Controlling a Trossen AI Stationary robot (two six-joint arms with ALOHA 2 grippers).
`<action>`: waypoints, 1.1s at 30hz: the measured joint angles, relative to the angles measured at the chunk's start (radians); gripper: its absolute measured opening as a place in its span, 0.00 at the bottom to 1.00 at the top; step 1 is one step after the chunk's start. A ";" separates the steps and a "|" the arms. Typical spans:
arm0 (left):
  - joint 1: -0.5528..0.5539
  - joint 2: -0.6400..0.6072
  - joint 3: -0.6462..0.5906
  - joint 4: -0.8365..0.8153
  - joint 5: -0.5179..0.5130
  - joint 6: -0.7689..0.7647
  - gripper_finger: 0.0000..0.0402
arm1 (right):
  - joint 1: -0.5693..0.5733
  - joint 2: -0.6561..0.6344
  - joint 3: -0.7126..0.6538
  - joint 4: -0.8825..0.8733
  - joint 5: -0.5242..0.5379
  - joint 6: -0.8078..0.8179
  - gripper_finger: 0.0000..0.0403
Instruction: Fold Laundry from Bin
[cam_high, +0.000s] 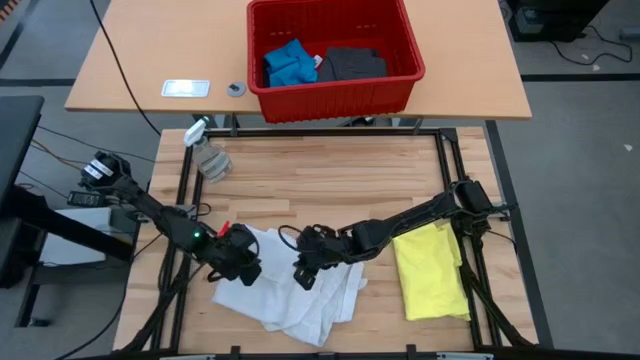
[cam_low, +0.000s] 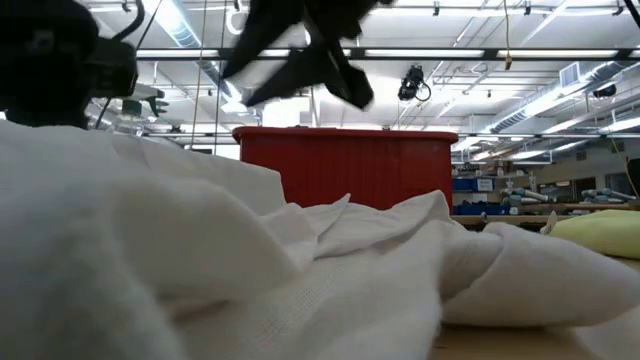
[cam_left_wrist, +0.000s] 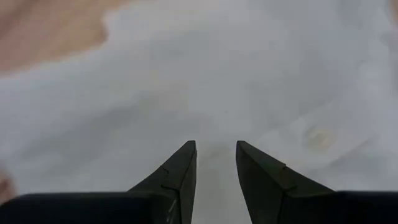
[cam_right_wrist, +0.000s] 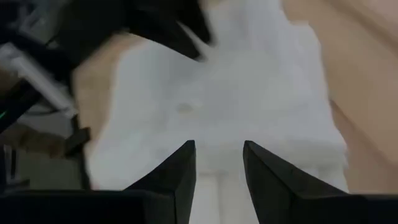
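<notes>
The white shirt (cam_low: 300, 280) lies rumpled at the table's front edge, filling the low view. The left gripper (cam_high: 243, 262) and right gripper (cam_high: 305, 270) sit over it, the right part open and clear of the cloth; whether the left grips it I cannot tell. The yellow T-shirt (cam_high: 432, 270) lies folded nearby; the red bin (cam_high: 335, 55) holds blue and grey pieces.

No readable text, labels, brands or numbers in any view.

white shirt (cam_high: 300, 290): crumpled, near table front
yellow T-shirt (cam_high: 432, 272): folded, at right
bin (cam_high: 335, 92): red, holding blue piece (cam_high: 288, 63) and dark grey piece (cam_high: 352, 64)
</notes>
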 joint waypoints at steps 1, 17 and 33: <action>-0.002 0.000 0.000 -0.023 0.016 -0.013 0.29 | 0.000 0.000 -0.019 -0.001 0.002 0.044 0.34; -0.157 0.004 -0.134 0.069 0.068 -0.554 0.29 | 0.102 -0.001 -0.304 -0.024 -0.091 0.315 0.26; -0.228 0.204 -0.073 0.529 -0.441 -0.570 0.29 | -0.276 -0.100 -0.335 -0.117 -0.171 -0.121 0.25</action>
